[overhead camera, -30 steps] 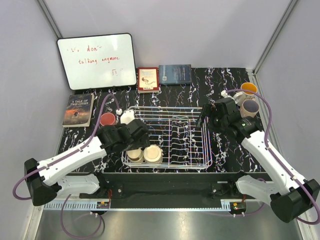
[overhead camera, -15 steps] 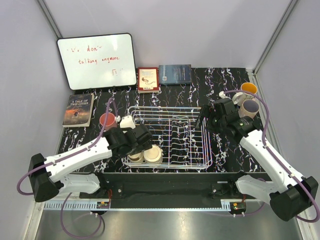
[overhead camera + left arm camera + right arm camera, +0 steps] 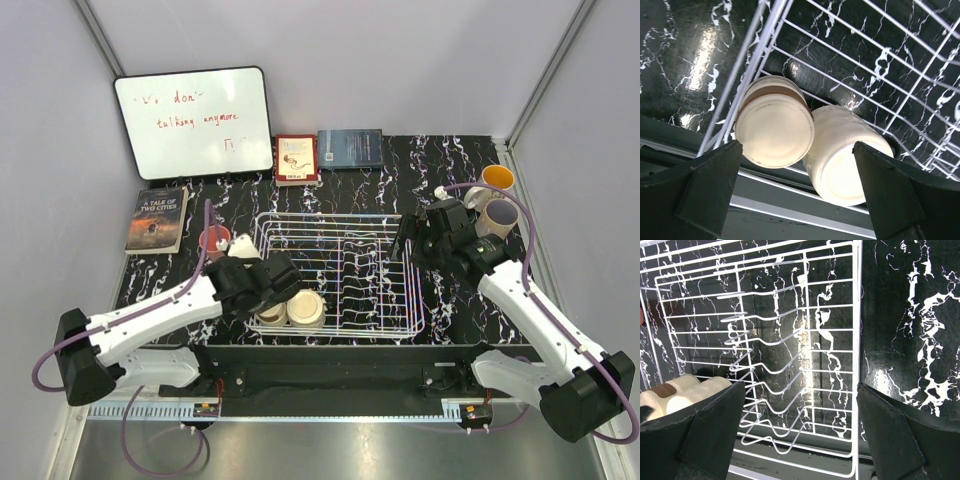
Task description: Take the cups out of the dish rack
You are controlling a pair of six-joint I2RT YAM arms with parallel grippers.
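The white wire dish rack (image 3: 330, 214) lies mid-table. Two cream cups stand upside down in its near left corner, one with a brown band (image 3: 271, 313) and one plain (image 3: 306, 308). My left gripper (image 3: 281, 288) hovers open just above them. In the left wrist view both cups (image 3: 774, 127) (image 3: 847, 155) sit between its spread fingers, untouched. My right gripper (image 3: 410, 236) is open and empty over the rack's right end. A pink tumbler (image 3: 213, 241) stands on the table left of the rack. A yellow-inside mug (image 3: 497, 180) and a lavender mug (image 3: 500, 215) stand at the far right.
A whiteboard (image 3: 193, 122) leans against the back wall. Beside it stand a red book (image 3: 296, 159) and a blue book (image 3: 350, 148). Another book (image 3: 158, 219) lies at the left edge. The rack's upright prongs (image 3: 765, 347) run along its middle. The table's near edge is close in front of the cream cups.
My left gripper has moved toward the near edge and lower over the two cream cups. The right arm has barely shifted.
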